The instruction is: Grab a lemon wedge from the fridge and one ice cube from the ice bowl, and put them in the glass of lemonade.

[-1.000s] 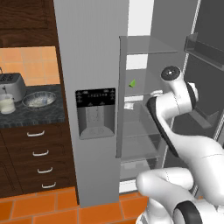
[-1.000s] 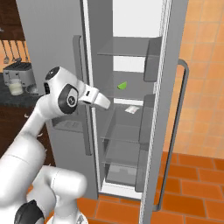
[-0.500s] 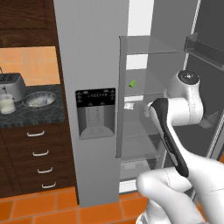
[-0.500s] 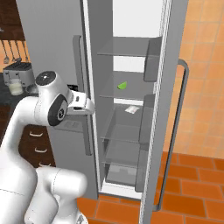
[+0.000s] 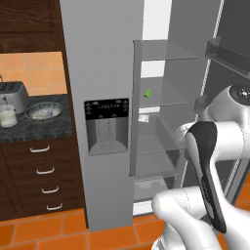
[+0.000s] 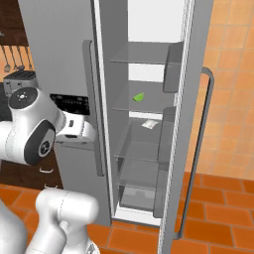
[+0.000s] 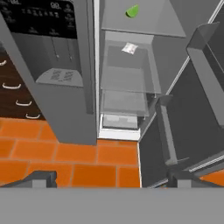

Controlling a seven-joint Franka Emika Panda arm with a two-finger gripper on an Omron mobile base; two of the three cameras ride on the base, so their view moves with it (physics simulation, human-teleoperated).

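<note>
The grey fridge (image 5: 102, 58) stands with its right door swung open. On a glass shelf inside lies the lemon wedge (image 5: 147, 92), small and green, which also appears as the lemon wedge (image 6: 139, 96) and the lemon wedge (image 7: 132, 11). My gripper (image 7: 113, 179) is open, its fingertips (image 7: 41, 178) wide apart with nothing between them. It hangs in front of the fridge, well below and short of the wedge. On the dark counter at the left sit the ice bowl (image 5: 43, 111) and the glass of lemonade (image 5: 7, 116).
A silver toaster (image 5: 12, 95) stands behind the glass. A white packet (image 7: 129, 48) lies on the shelf below the wedge. The open door (image 6: 198, 149) with its bins juts out on the right. Dark drawers (image 5: 44, 171) sit under the counter, and orange floor tiles (image 7: 87, 153) lie below.
The arm has pulled back from the fridge opening. Its hand has drawn away from the shelves towards its own base. The jaws have stayed wide open.
</note>
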